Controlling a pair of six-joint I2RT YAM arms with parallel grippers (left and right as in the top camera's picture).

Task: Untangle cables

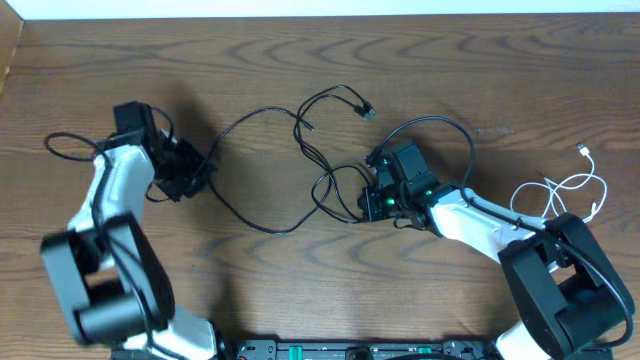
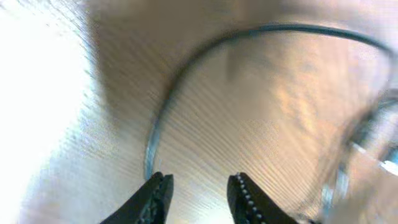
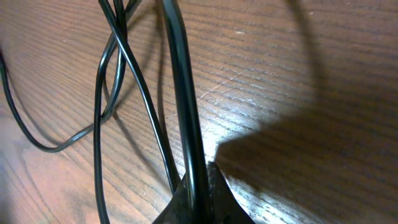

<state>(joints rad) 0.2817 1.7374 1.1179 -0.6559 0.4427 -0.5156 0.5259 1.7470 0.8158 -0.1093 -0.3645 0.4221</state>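
Note:
Thin black cables (image 1: 300, 130) lie looped and crossed over one another on the wooden table (image 1: 330, 290), between the two arms. My right gripper (image 1: 368, 203) is at the right side of the tangle. In the right wrist view it (image 3: 198, 177) is shut on one black cable (image 3: 183, 106), and other strands (image 3: 118, 74) cross to its left. My left gripper (image 1: 200, 172) is at the tangle's left end. Its fingers (image 2: 200, 183) stand apart with nothing between them, and a blurred cable (image 2: 163, 106) curves past the left fingertip. A white cable (image 1: 575, 185) lies coiled at the far right.
The white cable's plug (image 1: 583, 150) points toward the table's back right. A black wire loop (image 1: 65, 145) hangs off the left arm. The table's far edge (image 1: 320, 12) runs along the top, and the arms' bases (image 1: 330, 348) sit at the near edge.

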